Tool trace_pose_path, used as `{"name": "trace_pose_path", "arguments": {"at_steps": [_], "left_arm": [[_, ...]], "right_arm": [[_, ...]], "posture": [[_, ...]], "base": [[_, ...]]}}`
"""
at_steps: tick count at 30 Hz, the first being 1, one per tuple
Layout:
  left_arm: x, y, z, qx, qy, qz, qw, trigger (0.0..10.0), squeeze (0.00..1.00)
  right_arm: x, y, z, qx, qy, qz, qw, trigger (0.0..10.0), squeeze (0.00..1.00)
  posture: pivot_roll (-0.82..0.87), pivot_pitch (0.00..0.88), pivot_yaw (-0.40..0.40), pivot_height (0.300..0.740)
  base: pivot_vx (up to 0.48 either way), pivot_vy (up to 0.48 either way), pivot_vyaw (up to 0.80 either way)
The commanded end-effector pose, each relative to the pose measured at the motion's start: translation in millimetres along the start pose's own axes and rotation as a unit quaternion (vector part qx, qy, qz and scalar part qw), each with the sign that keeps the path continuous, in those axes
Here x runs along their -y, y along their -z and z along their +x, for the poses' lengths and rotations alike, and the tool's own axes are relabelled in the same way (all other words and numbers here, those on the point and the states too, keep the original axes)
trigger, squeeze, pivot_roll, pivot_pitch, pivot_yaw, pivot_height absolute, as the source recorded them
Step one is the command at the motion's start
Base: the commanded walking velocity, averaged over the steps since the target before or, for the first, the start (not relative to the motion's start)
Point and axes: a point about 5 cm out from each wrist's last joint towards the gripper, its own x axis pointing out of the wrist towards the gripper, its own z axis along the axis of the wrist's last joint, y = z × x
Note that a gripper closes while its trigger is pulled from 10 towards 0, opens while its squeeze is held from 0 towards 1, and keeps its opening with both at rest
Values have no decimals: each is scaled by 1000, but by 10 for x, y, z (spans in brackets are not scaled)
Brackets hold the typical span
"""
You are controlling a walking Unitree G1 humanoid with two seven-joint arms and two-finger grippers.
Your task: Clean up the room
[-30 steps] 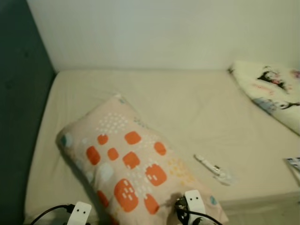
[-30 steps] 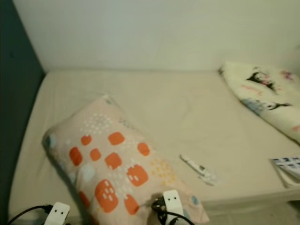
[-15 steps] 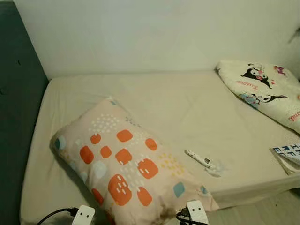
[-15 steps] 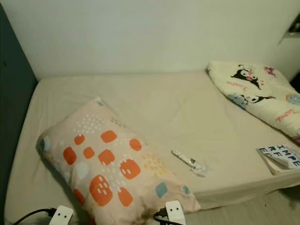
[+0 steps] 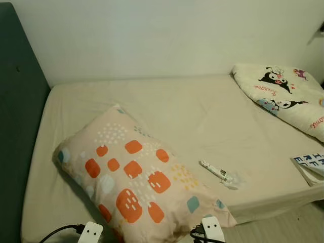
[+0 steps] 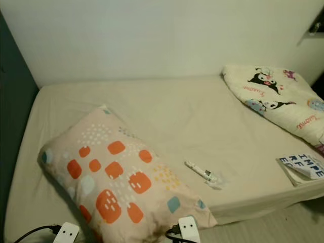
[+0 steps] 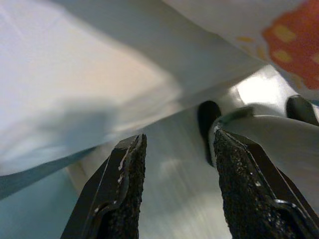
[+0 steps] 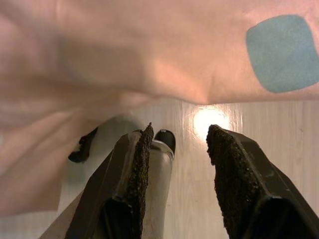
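Right now both arms are hanging low, left gripper [image 7: 172,194] and right gripper [image 8: 174,174] gaping apart and carrying nothing. Judging the pillow [image 5: 136,179] lying askew at seven o'clock on the bed [image 5: 202,116], grasping its near corner seems wisest.

Bare mattress [image 5: 202,111] lies open between pillow [image 5: 134,179] and quilt [image 5: 283,96].

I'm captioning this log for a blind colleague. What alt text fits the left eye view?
A bare cream mattress against a white wall holds a peach pillow with orange spots at its near left. A small white wrapped item lies right of the pillow, a cartoon-print quilt is bunched at the far right, and a lettered book sits at the right edge.
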Motion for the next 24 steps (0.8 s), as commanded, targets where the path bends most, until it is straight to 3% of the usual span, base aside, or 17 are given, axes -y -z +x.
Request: {"name": "trace_pose_path", "arguments": {"at_steps": [1, 7, 8, 10, 12, 14, 15, 18, 21, 23, 24], "left_arm": [[-127, 19, -16, 12, -53, -2, 999, 10000, 0], [-353, -34, -32, 38, -119, -32, 992, 10000, 0], [-594, -72, -70, 61, -175, -45, 982, 10000, 0], [-594, -72, -70, 61, -175, -45, 982, 10000, 0], [-799, -99, -126, 87, -219, -57, 970, 10000, 0], [-846, -112, -146, 98, -226, -59, 967, 10000, 0], [-853, -152, -158, 116, -224, -55, 966, 10000, 0], [-853, -152, -158, 116, -224, -55, 966, 10000, 0], [-669, -421, -153, 189, -161, -29, 968, 10000, 0], [-669, -421, -153, 189, -161, -29, 968, 10000, 0], [-580, -520, -155, 212, -132, -8, 968, 10000, 0]], "right_arm": [[84, -118, 3, 35, 20, 44, 998, 10000, 0], [185, -348, 11, 88, 37, 85, 992, 10000, 0], [270, -550, 2, 133, 47, 104, 985, 10000, 0], [270, -550, 2, 133, 47, 104, 985, 10000, 0], [321, -787, -17, 184, 52, 102, 976, 10000, 0], [330, -887, -26, 205, 54, 103, 972, 10000, 0], [328, -1005, -34, 226, 55, 105, 967, 10000, 0], [328, -1005, -34, 226, 55, 105, 967, 10000, 0], [233, -1315, -44, 274, 43, 113, 954, 10000, 0], [233, -1315, -44, 274, 43, 113, 954, 10000, 0], [194, -1381, -45, 283, 36, 115, 951, 10000, 0]], "posture": [[35, 41, 6, 730], [32, 51, 12, 710], [36, 56, 11, 700], [36, 56, 11, 700], [47, 60, 8, 690], [47, 60, 8, 685], [59, 61, 3, 680], [59, 61, 3, 680], [80, 66, -4, 665], [80, 66, -4, 665], [80, 66, -4, 660]], "base": [[0, 0, 0], [0, 0, 0], [0, 0, 0], [0, 0, 0], [0, 0, 0], [0, 0, 0], [0, 0, 0], [0, 0, 0], [0, 0, 0], [0, 0, 0], [0, 0, 0]]}}
